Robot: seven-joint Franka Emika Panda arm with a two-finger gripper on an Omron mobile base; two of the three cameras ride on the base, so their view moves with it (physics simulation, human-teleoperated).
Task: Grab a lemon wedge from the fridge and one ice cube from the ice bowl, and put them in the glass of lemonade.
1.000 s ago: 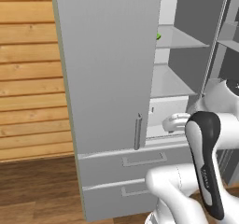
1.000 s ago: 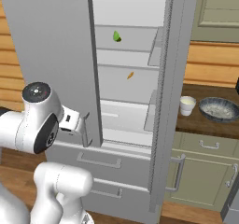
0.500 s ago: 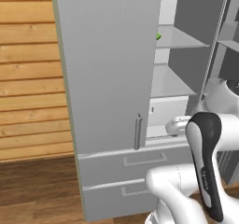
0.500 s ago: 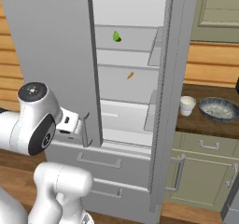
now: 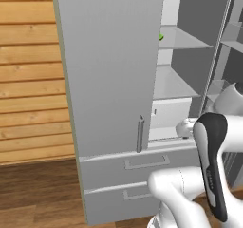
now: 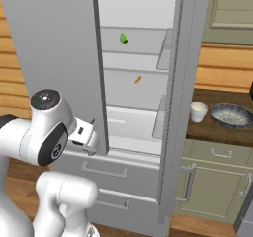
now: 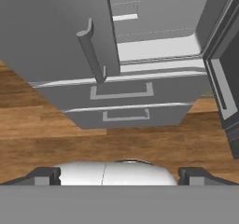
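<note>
- Right base view: the fridge (image 6: 143, 58) stands with only the right door swung open; the gripper (image 6: 89, 141) sits low, just beside the inner edge of the left door, level with the bottom of the fresh-food compartment.
- Lemon wedge (image 6: 123, 38): on the shelf below the upper one, well above the claw and a little to its right, deeper inside the compartment. A small green item lies on the shelf above it.
- In the left base view the wedge (image 5: 161, 36) is hidden behind the door; the green item peeks as a sliver past the door edge, high above the claw.
- Hand view: the two finger tips (image 7: 43, 175) sit far apart at the bottom corners with nothing between them, so the claw is spread and empty. It looks down at the lower drawers (image 7: 122, 91) and the door handle (image 7: 91, 55).
- Glass of lemonade (image 6: 198, 111) and ice bowl (image 6: 232, 116): on the counter, well off to the claw's right, past the right door; cup and bowl near each other, apart.
- Handling judgement: the wedge looks very light, small, probably soft and slick-skinned. A gentle pinch across its flat cut faces should seat better than on the curved rind; hard squeezing may squirt it out.
- Its exact orientation is too small to tell here.
</note>
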